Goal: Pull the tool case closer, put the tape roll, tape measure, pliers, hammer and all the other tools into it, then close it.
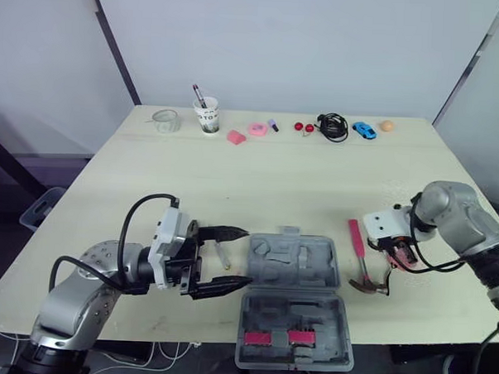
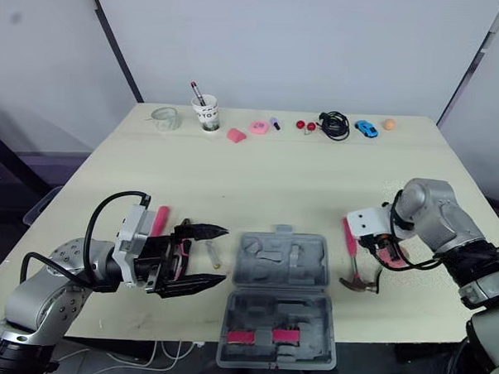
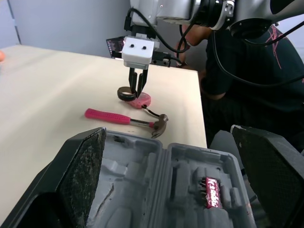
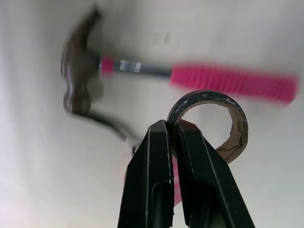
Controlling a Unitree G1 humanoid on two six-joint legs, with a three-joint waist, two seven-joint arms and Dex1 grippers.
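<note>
The grey tool case [image 1: 292, 305] lies open near the table's front edge, with its tray [image 3: 156, 175] close in front of my left wrist camera. My left gripper [image 1: 245, 256] is open at the case's left side, and a small silvery tool [image 1: 222, 254] lies on the table well below its fingers. My right gripper [image 4: 172, 126] is shut on the rim of the black tape roll [image 4: 232, 128], low over the table right of the case. The pink tape measure [image 3: 141, 100] lies just under the roll. Between the case and my right gripper [image 1: 393, 253] lies the pink-handled hammer [image 1: 361, 256].
A pink-handled tool [image 2: 159, 219] lies behind my left arm. Along the far edge stand a glass jar [image 1: 165, 120], a cup of pens [image 1: 206, 115], pink items [image 1: 247, 131], a black cable [image 1: 333, 126], a blue toy car [image 1: 364, 130] and an orange ball [image 1: 386, 125]. A person in black [image 3: 247, 71] sits beyond the table's right side.
</note>
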